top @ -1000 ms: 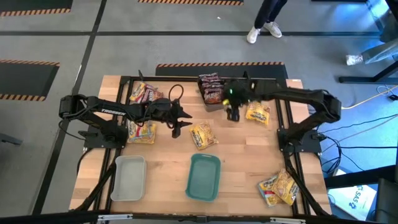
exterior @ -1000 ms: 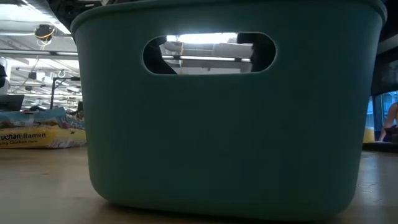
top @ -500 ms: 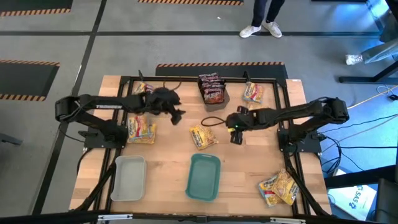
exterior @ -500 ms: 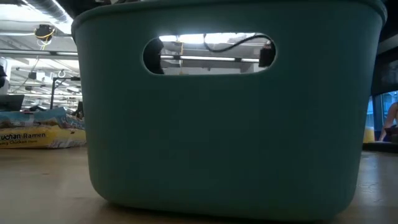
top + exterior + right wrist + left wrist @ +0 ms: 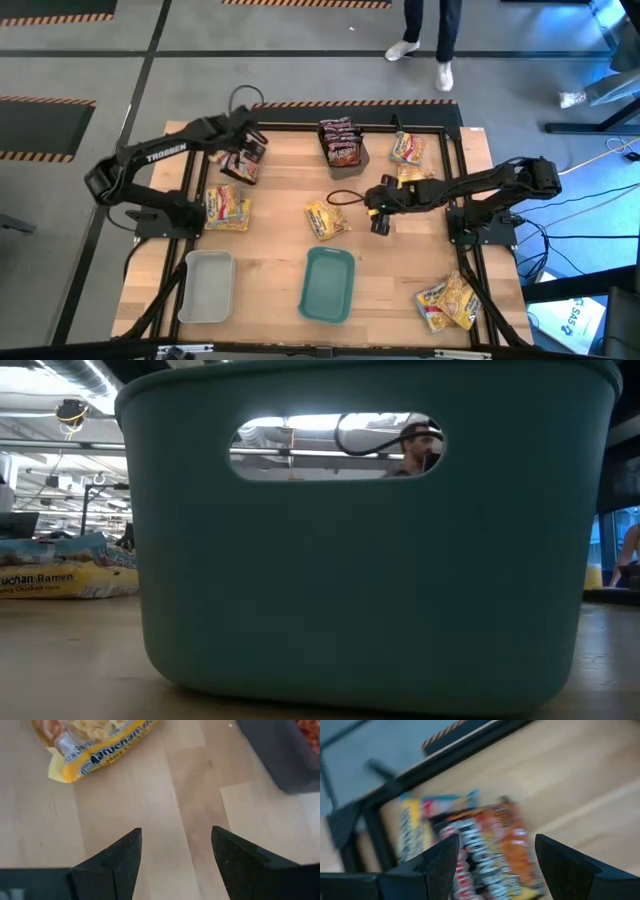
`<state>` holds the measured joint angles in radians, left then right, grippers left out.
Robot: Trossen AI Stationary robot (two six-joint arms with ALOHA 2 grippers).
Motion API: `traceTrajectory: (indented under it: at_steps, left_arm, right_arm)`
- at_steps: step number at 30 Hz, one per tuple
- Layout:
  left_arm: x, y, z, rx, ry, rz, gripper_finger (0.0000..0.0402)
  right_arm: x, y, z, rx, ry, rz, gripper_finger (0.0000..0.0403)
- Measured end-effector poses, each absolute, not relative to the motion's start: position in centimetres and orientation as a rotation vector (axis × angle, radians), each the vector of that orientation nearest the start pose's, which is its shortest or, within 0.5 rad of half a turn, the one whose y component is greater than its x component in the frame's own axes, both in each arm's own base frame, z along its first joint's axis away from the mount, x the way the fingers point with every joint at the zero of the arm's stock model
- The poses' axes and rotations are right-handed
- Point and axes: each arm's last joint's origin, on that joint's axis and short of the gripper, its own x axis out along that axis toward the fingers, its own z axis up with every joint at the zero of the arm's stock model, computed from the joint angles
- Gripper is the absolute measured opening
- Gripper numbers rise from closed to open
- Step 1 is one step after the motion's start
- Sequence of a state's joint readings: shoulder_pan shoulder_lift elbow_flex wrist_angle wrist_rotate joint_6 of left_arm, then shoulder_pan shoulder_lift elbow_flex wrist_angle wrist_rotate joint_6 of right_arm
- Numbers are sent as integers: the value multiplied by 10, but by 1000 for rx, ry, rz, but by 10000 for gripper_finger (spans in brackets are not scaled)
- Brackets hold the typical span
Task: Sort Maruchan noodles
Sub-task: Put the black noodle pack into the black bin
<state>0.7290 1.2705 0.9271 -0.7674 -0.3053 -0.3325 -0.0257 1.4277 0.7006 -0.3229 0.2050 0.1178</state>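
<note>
Teal tray (image 5: pixel 328 285) beside grey tray (image 5: pixel 208 286)

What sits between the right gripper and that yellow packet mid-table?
Only bare wood: the right wrist view shows clear tabletop between the open right gripper and the yellow packet.

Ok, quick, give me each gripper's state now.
Left gripper: open, holding nothing, over the orange-red noodle packets.
Right gripper: open, holding nothing, above bare table.
</note>
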Motion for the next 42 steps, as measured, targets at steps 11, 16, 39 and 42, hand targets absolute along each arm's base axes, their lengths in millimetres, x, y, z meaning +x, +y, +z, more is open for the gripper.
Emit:
traceTrajectory:
  at_steps: [11, 16, 39, 42]
  left_arm:
    - [131, 200, 215, -823, 1027, 1133, 255]
    - [129, 210, 197, -850, 1116, 1121, 255]
    - [143, 215, 182, -933, 1075, 755, 255]
    - [148, 212, 182, -887, 1096, 772, 255]
  right_arm:
    - [253, -12, 161, 4, 1016, -248, 222]
    - [253, -12, 161, 4, 1014, -247, 222]
    - [259, -12, 165, -12, 944, -233, 222]
    - [259, -12, 165, -12, 940, -233, 222]
